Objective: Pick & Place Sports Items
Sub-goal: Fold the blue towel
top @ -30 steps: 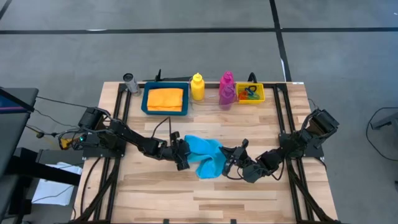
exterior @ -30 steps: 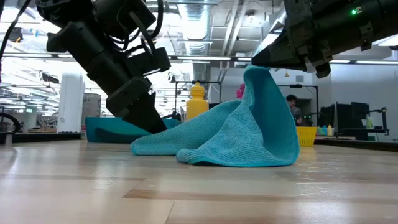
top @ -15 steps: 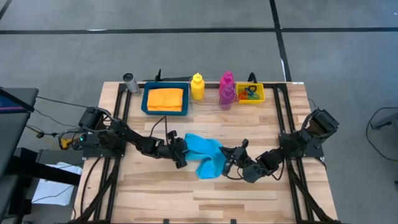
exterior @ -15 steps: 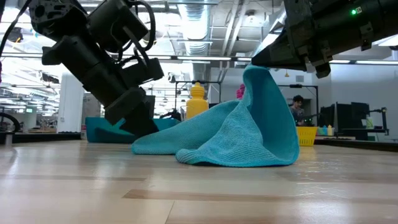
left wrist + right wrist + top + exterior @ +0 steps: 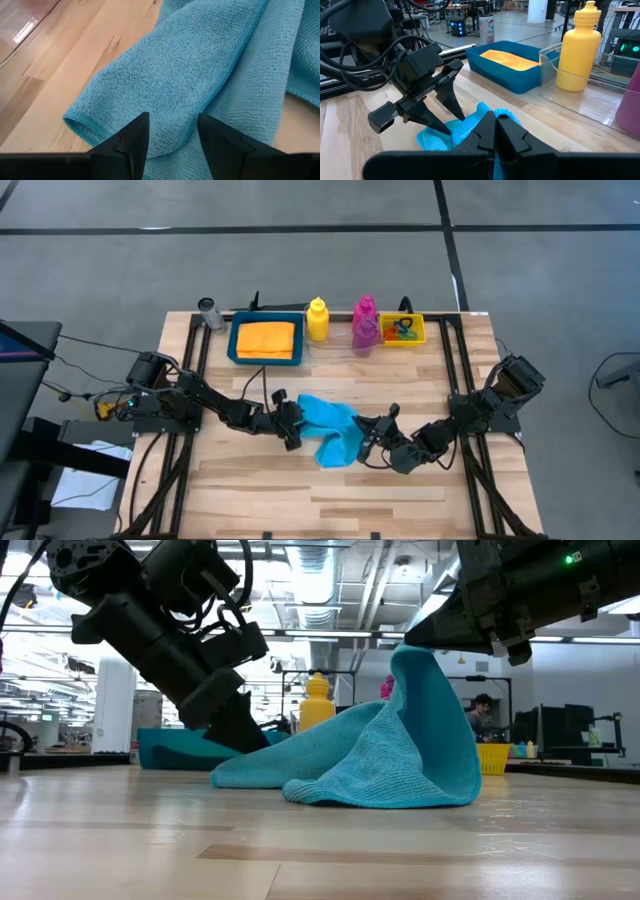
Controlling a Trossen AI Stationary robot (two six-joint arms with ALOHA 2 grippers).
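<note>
Left gripper (image 5: 291, 427) stays by cyan cloth (image 5: 330, 426).

Robotics lab, exposed ceiling ducts (image 5: 330, 585), computer monitors (image 5: 565, 730), person (image 5: 482, 712) seated at workstation behind

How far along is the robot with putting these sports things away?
Partly done, it seems: the orange cloth lies in the blue tray, and some small rings sit in the yellow bin. In hand: the right gripper pinches the cyan cloth and holds one corner up, while the left gripper stands open at its other end. Left: placing that cloth.
</note>
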